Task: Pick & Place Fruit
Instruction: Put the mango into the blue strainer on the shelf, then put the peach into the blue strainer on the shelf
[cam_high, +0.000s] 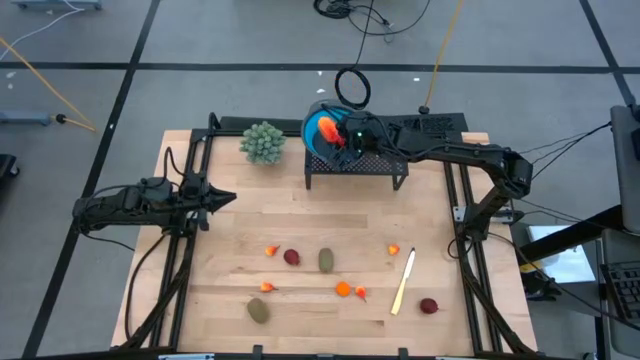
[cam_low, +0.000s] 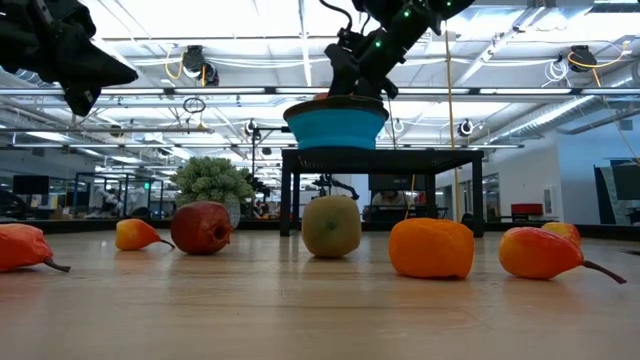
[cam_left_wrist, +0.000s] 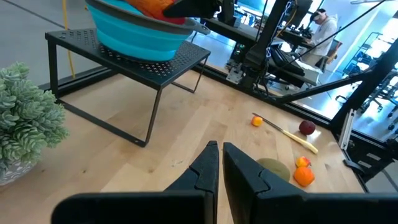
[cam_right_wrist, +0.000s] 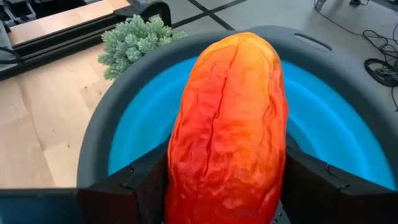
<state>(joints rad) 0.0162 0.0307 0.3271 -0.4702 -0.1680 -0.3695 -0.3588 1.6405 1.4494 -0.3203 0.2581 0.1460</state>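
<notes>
Part open around the red-orange elongated fruit (cam_right_wrist: 227, 124), the right gripper (cam_high: 338, 136) hangs over the blue bowl (cam_right_wrist: 336, 118) — the left gripper (cam_left_wrist: 219, 163), fingers pressed together, waits at the table's (cam_high: 320, 315) left side.

Pale wooden table (cam_high: 330, 300), perforated matt black metal stand (cam_left_wrist: 168, 62), wrinkled glossy red-orange fruit (cam_right_wrist: 227, 124)

Count of things on the desk (cam_high: 230, 255) and the stand

Two olive-green oval fruits (cam_high: 326, 260), two dark red round fruits (cam_high: 291, 257), five tiny orange pieces (cam_high: 343, 290), one large red-orange elongated fruit (cam_right_wrist: 227, 130), one blue bowl (cam_right_wrist: 329, 118), one black stand (cam_high: 356, 168), one plant ball (cam_high: 263, 142), one knife (cam_high: 403, 283).
</notes>
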